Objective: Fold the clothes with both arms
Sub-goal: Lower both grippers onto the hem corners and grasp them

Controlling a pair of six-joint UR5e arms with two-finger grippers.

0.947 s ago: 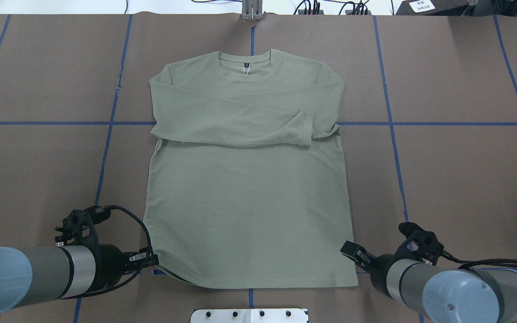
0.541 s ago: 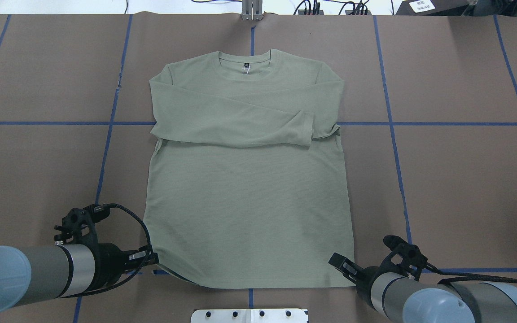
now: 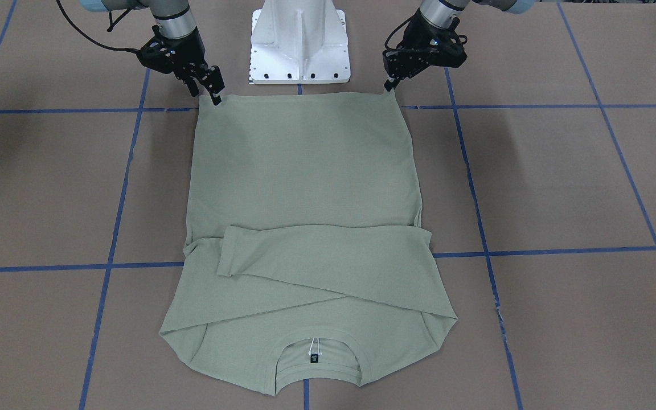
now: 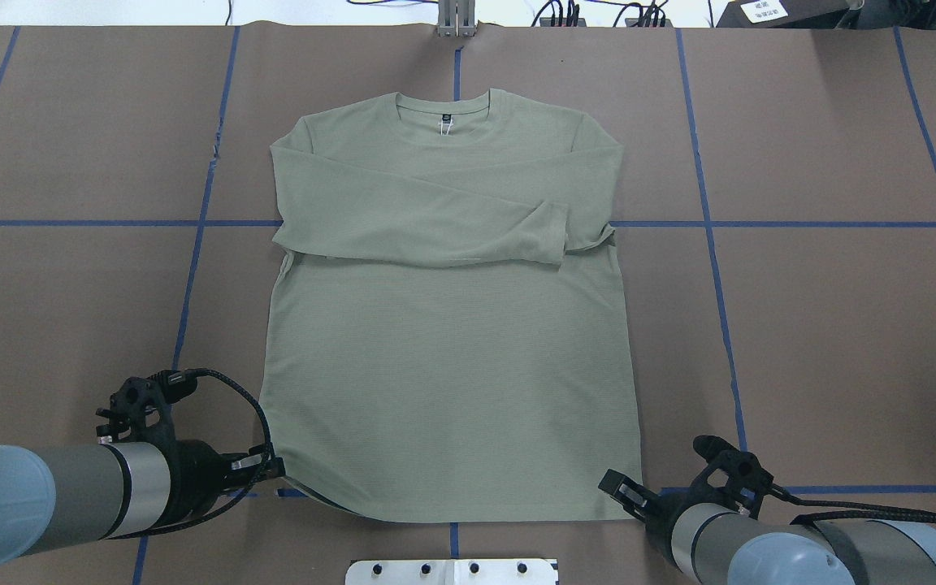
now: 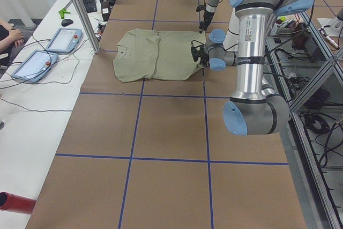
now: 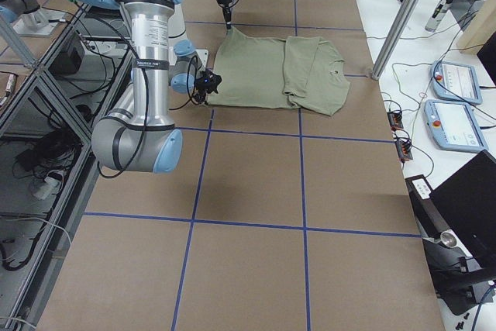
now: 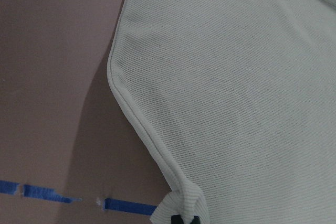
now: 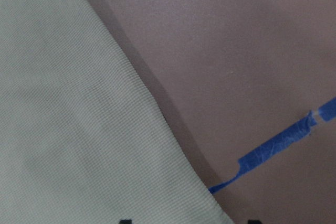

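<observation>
- brown table cover (image 4: 842, 325), blue tape lines (image 4: 706, 211) in a grid
- white base plate (image 3: 299, 45), top centre
- two tablets (image 5: 64, 39), upper left
- metal post (image 5: 80, 9)
- red tube (image 5: 16, 202), lower left
- laptop (image 6: 465, 199), lower right

Shirt (image 4: 444, 366): pale sage green, plain, fine ribbed knit texture; neck tag (image 4: 444, 121) black with white string. Worktop (image 4: 842, 325): matte brown, crossed by blue tape lines (image 4: 70, 222) forming grid. Left arm (image 4: 70, 496), right arm (image 4: 842, 552): silver and grey tubes, light blue joint caps. Left hand (image 3: 389, 85), right hand (image 3: 214, 97): black, as are braided cables (image 4: 250, 406). Base pedestal (image 3: 299, 40): white, dotted with dark bolts.
</observation>
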